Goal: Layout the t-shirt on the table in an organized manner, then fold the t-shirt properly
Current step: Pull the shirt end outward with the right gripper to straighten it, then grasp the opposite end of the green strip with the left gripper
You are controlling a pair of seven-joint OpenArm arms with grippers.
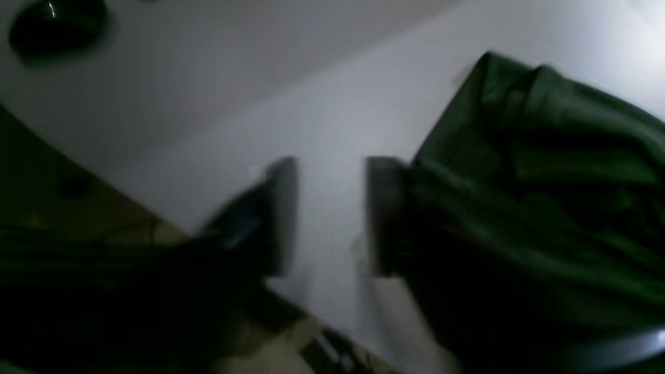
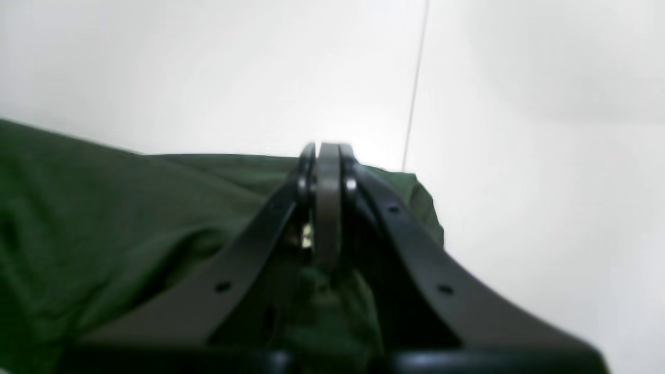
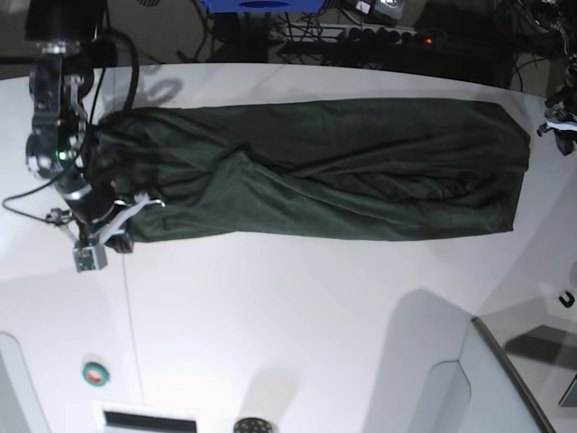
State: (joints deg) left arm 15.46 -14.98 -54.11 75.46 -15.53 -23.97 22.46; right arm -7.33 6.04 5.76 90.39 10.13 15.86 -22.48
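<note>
The dark green t-shirt [image 3: 315,171] lies stretched out as a long wrinkled band across the far half of the white table [image 3: 288,316]. At the band's left end, my right gripper [image 3: 126,216] is low over the corner. In the right wrist view its jaws [image 2: 327,156] are shut, with green cloth [image 2: 130,218] beneath the fingers. My left gripper [image 3: 557,126] is just off the shirt's right end. In the blurred left wrist view it [image 1: 332,218] stands open with only bare table [image 1: 332,104] between the fingers. The shirt [image 1: 545,182] lies against the right finger [image 1: 384,218].
A thin dark seam [image 3: 131,316] runs down the tabletop on the left, with a green and red button [image 3: 96,373] beside it. Cables and a power strip [image 3: 361,32] lie beyond the far edge. The table's curved edge [image 3: 505,361] cuts in at lower right.
</note>
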